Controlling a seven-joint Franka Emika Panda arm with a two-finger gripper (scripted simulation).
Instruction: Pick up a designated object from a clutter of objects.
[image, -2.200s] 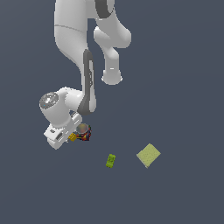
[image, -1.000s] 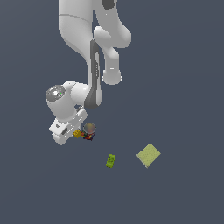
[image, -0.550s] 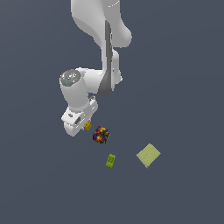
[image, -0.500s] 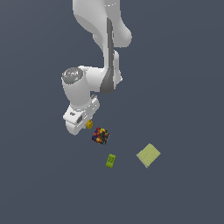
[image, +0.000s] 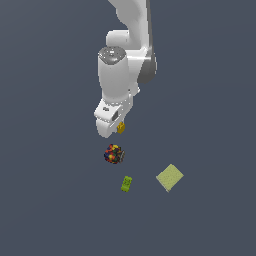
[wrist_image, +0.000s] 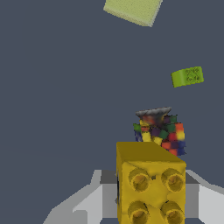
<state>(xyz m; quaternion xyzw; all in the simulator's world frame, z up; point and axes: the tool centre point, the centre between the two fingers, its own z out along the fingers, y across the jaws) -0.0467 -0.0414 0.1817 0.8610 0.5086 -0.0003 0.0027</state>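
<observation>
**A:** What is the claw doing?

**B:** The white two-fingered claw (image: 118, 127) hangs from the white robot arm (image: 122, 70), raised above the flat dark grey-blue floor (image: 50, 200). It is clamped on a small yellow-orange studded plastic block (image: 120, 127), which peeks out at the claw's lower edge in the exterior view. In the wrist view the block (wrist_image: 148, 183) fills the foreground between the pale grey fingers (wrist_image: 85, 205), with four round studs facing the camera.

**A:** So the block is off the floor?

**B:** Yes. It sits in the claw's grip, clear of the floor and above the other items.

**A:** What else is there, biggest first?

**B:** After the arm, the largest loose item is a flat pale yellow-green square tile (image: 169, 177), lying towards the exterior view's right, well apart from the claw. Next is a dark cup covered in multicoloured patches (image: 113, 154), resting on the floor just below the claw. Then a small bright green oblong block (image: 126, 183) lies between the cup and the tile, nearer the cup and touching neither.

**A:** Does the wrist camera see them too?

**B:** It does: the cup (wrist_image: 159, 129) stands just behind the held block, the green oblong (wrist_image: 187, 76) farther off, the tile (wrist_image: 133, 11) farthest, partly cut by the frame edge.
</observation>
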